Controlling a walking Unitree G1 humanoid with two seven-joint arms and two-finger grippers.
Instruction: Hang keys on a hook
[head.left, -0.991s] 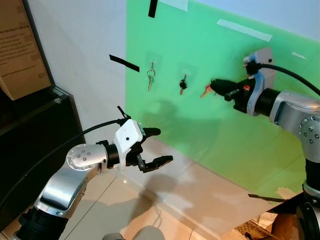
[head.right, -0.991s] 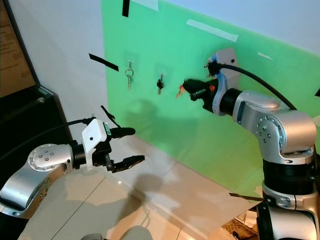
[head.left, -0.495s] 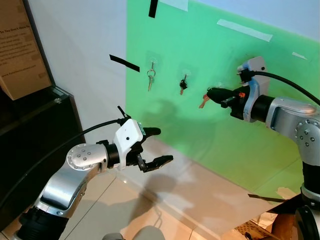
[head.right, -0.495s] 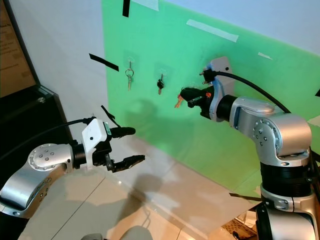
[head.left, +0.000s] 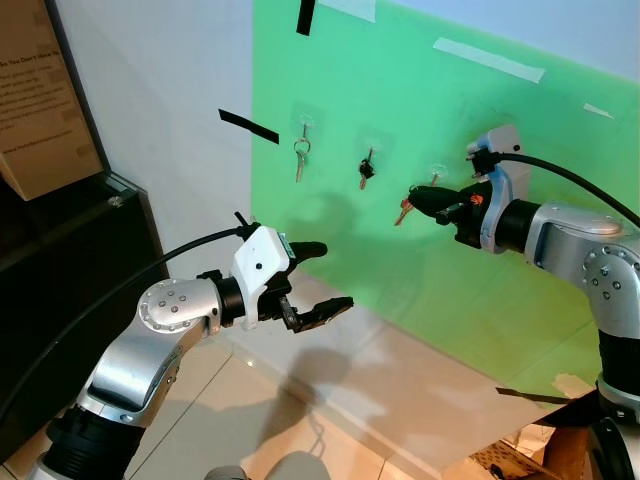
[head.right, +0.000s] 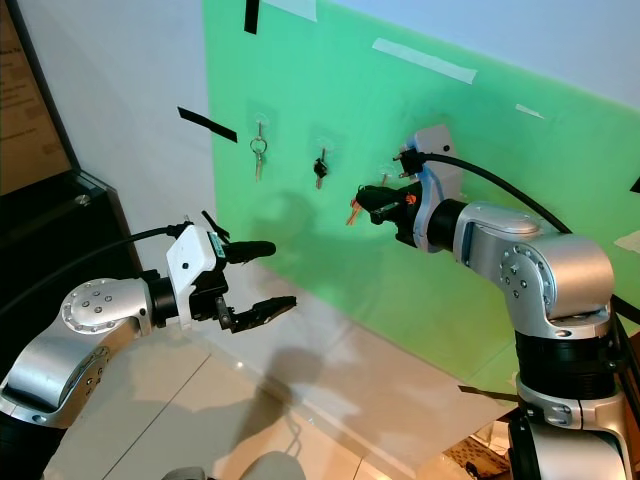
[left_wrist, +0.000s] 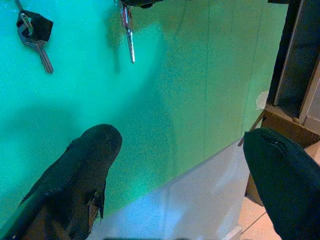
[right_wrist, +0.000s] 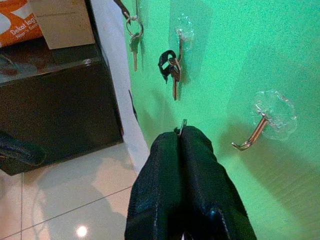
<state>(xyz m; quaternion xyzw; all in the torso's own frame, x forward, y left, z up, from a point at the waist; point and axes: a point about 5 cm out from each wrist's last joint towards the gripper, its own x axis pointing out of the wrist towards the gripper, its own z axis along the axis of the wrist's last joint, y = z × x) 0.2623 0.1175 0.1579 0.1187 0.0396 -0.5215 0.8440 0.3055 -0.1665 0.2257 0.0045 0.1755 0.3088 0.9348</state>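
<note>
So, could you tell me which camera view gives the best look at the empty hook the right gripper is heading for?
The right wrist view: the empty hook is large and sharp there, its clear base and metal arm plain, just beside the right gripper, which is shut on the keys. In the two eye views it is tiny, just above the gripper. In the left wrist view I cannot make it out.

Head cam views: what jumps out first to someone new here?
The bright green panel on the wall, with three clear hooks in a row. Two already carry keys: a silver key set on the left hook and a black-fobbed key on the middle one. The right end effector, shut on a red-tagged key, is right by the empty third hook, while the left end effector hovers open lower down.
</note>
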